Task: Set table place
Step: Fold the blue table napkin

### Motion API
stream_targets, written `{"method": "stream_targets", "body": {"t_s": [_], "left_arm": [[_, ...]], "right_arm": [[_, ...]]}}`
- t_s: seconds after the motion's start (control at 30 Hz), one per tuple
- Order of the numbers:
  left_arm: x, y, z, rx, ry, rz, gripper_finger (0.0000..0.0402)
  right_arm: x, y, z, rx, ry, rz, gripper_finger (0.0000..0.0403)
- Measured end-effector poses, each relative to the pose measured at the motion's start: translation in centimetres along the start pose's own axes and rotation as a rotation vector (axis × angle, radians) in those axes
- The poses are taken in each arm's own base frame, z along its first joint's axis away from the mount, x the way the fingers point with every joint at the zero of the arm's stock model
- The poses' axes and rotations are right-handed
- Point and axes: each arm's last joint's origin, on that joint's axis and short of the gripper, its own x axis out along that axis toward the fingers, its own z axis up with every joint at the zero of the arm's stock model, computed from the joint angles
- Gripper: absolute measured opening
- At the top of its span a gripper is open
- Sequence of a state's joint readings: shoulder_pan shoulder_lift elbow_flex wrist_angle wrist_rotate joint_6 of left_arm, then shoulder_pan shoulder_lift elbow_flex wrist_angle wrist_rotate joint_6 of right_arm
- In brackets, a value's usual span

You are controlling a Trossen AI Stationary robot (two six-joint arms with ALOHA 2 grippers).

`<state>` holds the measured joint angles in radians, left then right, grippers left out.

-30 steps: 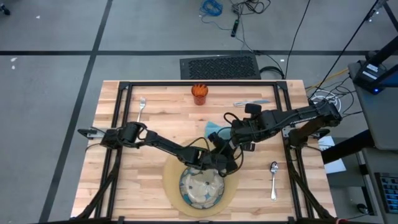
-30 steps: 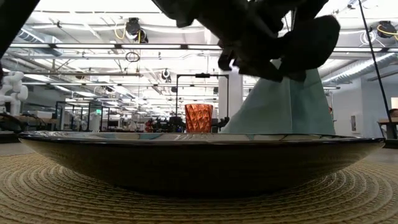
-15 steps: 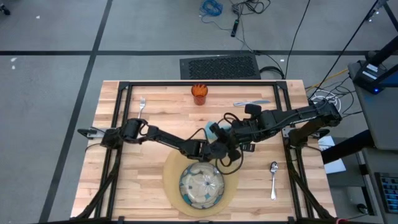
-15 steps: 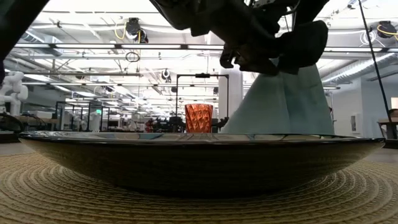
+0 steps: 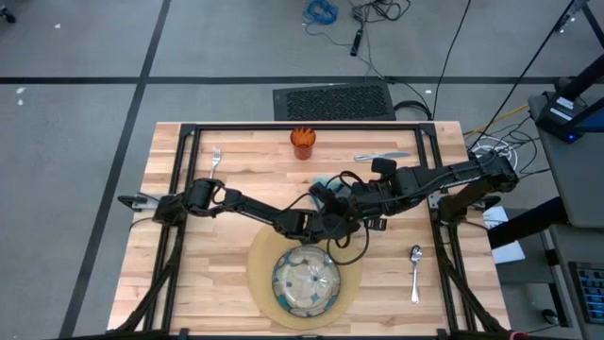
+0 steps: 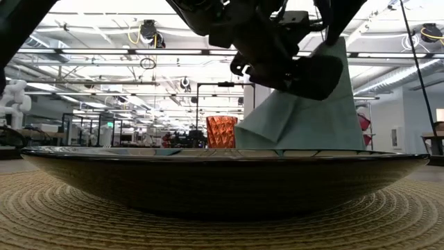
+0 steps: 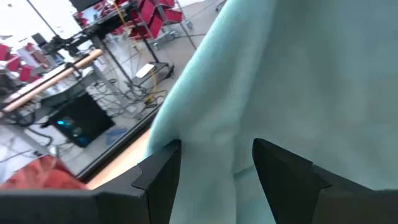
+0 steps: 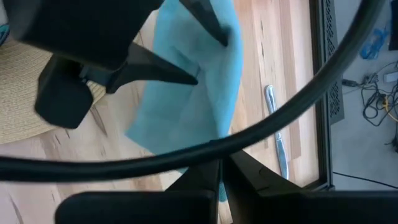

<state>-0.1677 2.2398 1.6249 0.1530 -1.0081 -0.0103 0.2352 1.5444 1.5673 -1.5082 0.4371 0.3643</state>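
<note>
The teal napkin point(image 6: 312, 111) hangs beyond the blue-green dish point(image 5: 305, 283), which sits on the round tan mat point(image 5: 260, 269). My right gripper point(image 8: 221, 165) is shut on the napkin, just past the mat's far edge point(image 5: 332, 196). My left gripper point(image 7: 214, 180) is open right at the napkin point(image 7: 286, 81), and a fold of the cloth lies in the gap between its fingers. In the low view my left gripper point(image 6: 277, 62) stands in front of the cloth. The dish rim hides the napkin's lower end. My right gripper pinches the napkin's top corner point(image 8: 217, 146) between its two fingers, from above. The cloth hangs slack below the fingers and spreads out sideways. I cannot tell whether its lower end rests on the table. My left gripper's fingers point(image 7: 163, 171) stand on either side of the cloth, and I cannot tell whether they touch it.
The orange cup point(image 5: 302, 142) stands at the table's far edge. The fork point(image 5: 215, 162) lies at the far left and the knife point(image 5: 382, 156) at the far right. The spoon point(image 5: 415, 269) lies right of the mat. A black frame point(image 5: 179, 179) rims the table.
My left gripper has moved from above the dish toward the table's far edge, up to the napkin. The napkin, held by my right gripper, has swung, and its lower corner now reaches farther toward the orange cup in the low view.
</note>
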Motion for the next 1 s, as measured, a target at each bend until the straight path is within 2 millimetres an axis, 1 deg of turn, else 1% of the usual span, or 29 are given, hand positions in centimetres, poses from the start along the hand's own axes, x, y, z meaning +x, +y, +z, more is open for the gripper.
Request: {"method": "stream_targets", "body": {"t_s": [0.17, 0.33, 0.47, 0.77, 1.0], "left_arm": [[0.1, 0.2, -0.3, 0.033, 0.021, 0.050, 0.0190], [0.1, 0.2, -0.3, 0.030, 0.023, 0.050, 0.0190], [-0.1, 0.1, -0.6, 0.060, 0.040, 0.046, 0.0190], [-0.3, 0.4, -2.3, 0.105, 0.142, 0.056, 0.0190], [-0.5, 0.5, -3.1, 0.130, 0.195, 0.049, 0.0190]], "right_arm": [[0.0, 0.1, 0.0, 0.000, 0.009, 0.021, 0.0000], [0.0, 0.0, 0.0, 0.001, 0.007, 0.017, 0.0000], [0.0, 0.0, 0.0, 0.001, 0.007, 0.016, 0.0000], [0.2, -0.4, 0.1, 0.011, 0.014, 0.013, 0.0000], [0.4, -0.7, 0.2, 0.019, 0.019, 0.012, 0.0000]]}}
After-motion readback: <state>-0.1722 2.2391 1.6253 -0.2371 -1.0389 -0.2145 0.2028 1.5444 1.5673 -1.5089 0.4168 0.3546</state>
